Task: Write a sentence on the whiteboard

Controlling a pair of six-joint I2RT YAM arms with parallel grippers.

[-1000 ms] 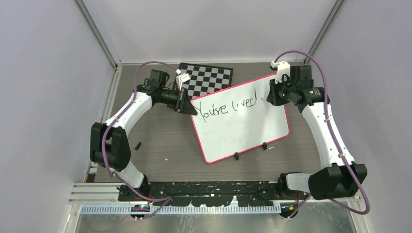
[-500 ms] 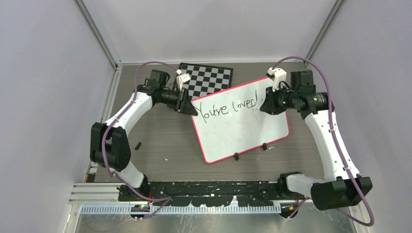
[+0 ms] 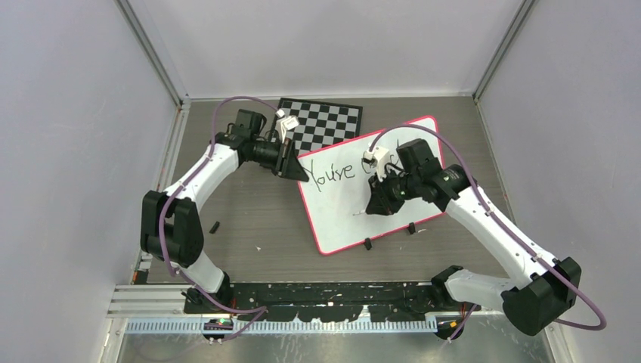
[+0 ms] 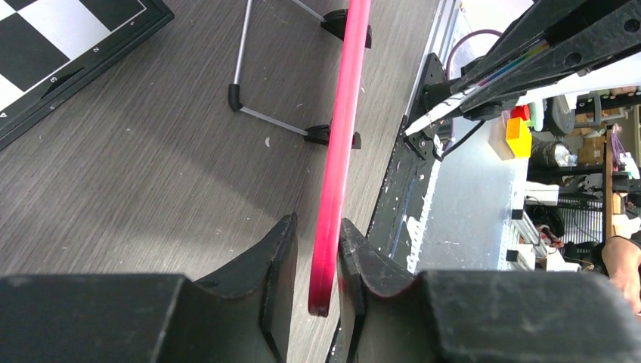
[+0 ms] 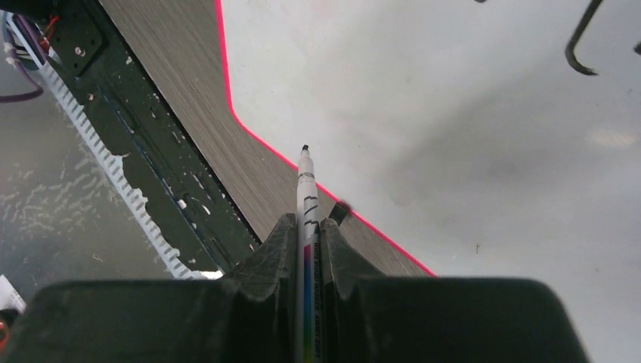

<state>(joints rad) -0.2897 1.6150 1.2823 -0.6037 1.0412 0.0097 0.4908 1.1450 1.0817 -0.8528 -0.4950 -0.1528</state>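
Note:
The whiteboard (image 3: 340, 219) with its pink-red frame stands tilted at the table's middle. "You're" of the sentence (image 3: 332, 172) shows in black. The rest of that line is hidden behind my right arm. My left gripper (image 3: 291, 162) is slightly open around the board's left edge; the pink frame (image 4: 344, 136) sits between its fingers (image 4: 355, 265). My right gripper (image 3: 376, 204) is shut on a white marker (image 5: 306, 197), over the board's lower middle. The marker's tip points down-left, close to the white surface (image 5: 453, 113) near the lower edge. I cannot tell whether it touches.
A black-and-white checkerboard (image 3: 325, 121) lies behind the whiteboard's left end. Two black clips (image 3: 368, 243) sit on the board's near edge. A small black piece (image 3: 215, 226) lies on the table at the left. The board's wire stand (image 4: 249, 76) shows behind it.
My right arm swung with the marker from the board's upper right end down and left to its lower middle, now covering "loved". The left arm and the board have not moved.

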